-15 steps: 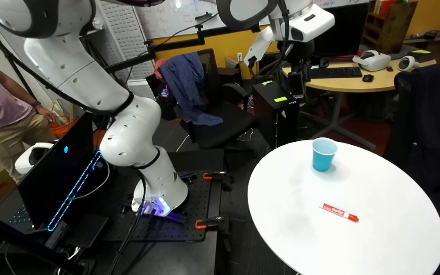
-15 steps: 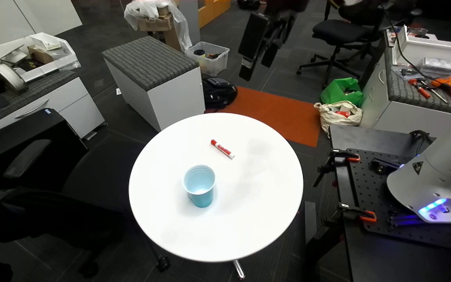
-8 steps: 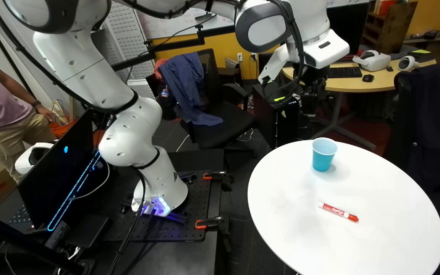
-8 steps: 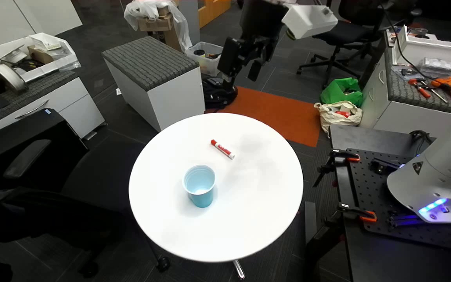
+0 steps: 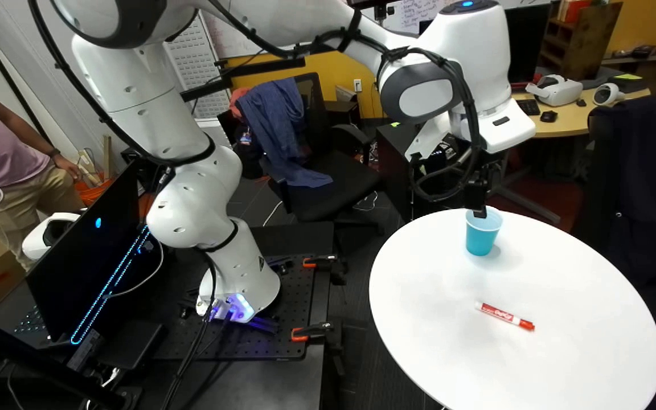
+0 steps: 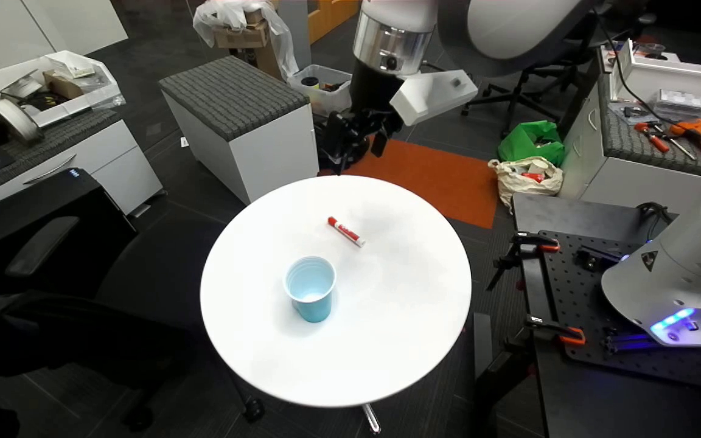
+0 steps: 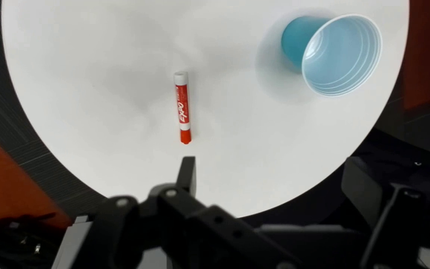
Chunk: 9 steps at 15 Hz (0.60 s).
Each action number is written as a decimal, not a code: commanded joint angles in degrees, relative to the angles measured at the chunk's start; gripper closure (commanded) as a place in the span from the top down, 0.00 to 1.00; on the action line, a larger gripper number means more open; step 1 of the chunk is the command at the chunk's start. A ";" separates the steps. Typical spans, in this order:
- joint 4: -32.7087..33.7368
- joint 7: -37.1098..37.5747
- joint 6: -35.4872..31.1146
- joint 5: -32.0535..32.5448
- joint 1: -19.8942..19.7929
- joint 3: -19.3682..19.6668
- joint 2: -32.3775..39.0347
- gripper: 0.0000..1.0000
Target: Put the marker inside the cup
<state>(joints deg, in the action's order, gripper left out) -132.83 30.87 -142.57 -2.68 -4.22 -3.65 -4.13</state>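
Nearest in the wrist view, the gripper (image 7: 270, 166) hung with fingers spread. Beyond, on the round white table (image 7: 237, 145), lay the marker (image 7: 183, 108), red cap toward the gripper, long axis running wide of the upright cup (image 7: 327, 56). Farther off were dark floor (image 7: 17, 127) and, in an exterior view, a grey-topped cabinet (image 6: 235, 97).

The robot arm (image 5: 194, 196), whiteboard (image 5: 410, 14), VR headset (image 5: 557, 91) and office chair (image 5: 348, 177) mark a robotics lab.

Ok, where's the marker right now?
In the wrist view, the marker lies on the white table, left of the cup, its red cap pointing down the picture.
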 commanded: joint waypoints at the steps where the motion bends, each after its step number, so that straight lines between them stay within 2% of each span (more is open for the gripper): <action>1: 2.35 4.15 -0.32 2.64 0.71 1.31 4.39 1.00; 9: 5.05 3.02 -0.41 2.49 1.74 4.15 11.72 1.00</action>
<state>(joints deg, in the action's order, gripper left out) -129.87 33.58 -142.60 -0.48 -3.86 -1.04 4.63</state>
